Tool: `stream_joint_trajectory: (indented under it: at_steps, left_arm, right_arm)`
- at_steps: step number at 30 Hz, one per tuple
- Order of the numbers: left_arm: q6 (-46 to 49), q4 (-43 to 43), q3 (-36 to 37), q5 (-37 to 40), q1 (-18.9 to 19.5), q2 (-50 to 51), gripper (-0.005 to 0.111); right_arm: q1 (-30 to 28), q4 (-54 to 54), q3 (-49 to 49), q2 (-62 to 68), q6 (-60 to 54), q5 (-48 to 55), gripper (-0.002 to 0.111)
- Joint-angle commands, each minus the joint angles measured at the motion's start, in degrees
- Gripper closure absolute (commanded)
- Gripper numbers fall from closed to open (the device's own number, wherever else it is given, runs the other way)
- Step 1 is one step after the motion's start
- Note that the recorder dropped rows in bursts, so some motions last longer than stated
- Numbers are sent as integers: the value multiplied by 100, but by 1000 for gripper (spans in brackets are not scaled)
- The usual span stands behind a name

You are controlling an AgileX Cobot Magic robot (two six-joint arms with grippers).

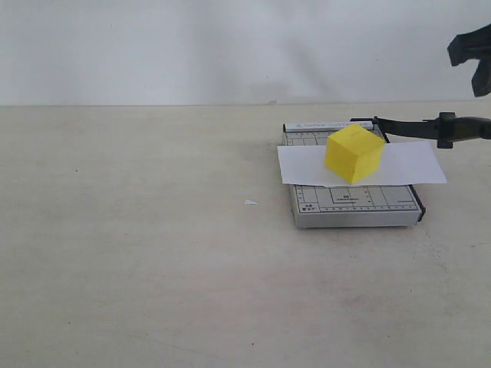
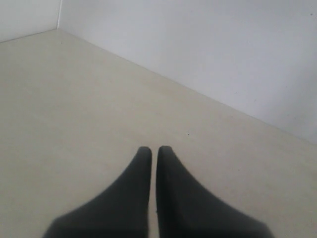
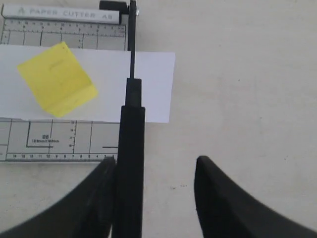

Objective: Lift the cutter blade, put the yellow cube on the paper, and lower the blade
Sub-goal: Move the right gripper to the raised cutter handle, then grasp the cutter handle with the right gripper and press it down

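The yellow cube rests on the paper, a white strip lying across the grey trimmer board. The cutter blade is lifted off the board, its thick handle end pointing away from the hinge, out past the board's right side. My right gripper hangs open above that handle; in the right wrist view the handle lies beside one finger, far from the other. My left gripper is shut on nothing over bare table, out of the exterior view.
A tiny white scrap lies on the table left of the board. A pale wall closes off the back of the beige table.
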Motion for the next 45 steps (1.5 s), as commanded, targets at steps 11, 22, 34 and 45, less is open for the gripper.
stream_joint_trajectory:
  at_steps: [11,22,34,45]
  left_arm:
    - [-40,-42,23,-49,-27,-16,102]
    - [-40,-42,23,-49,-27,-16,102]
    - [-40,-42,23,-49,-27,-16,102]
    - [-40,-42,23,-49,-27,-16,102]
  right_arm:
    - [6,246,-64,397,-126,-12,61]
    - [6,367,-64,397,-166,16,83]
    - [6,415,-64,679,-166,135,82]
    - [6,415,-64,679,-152,146,108]
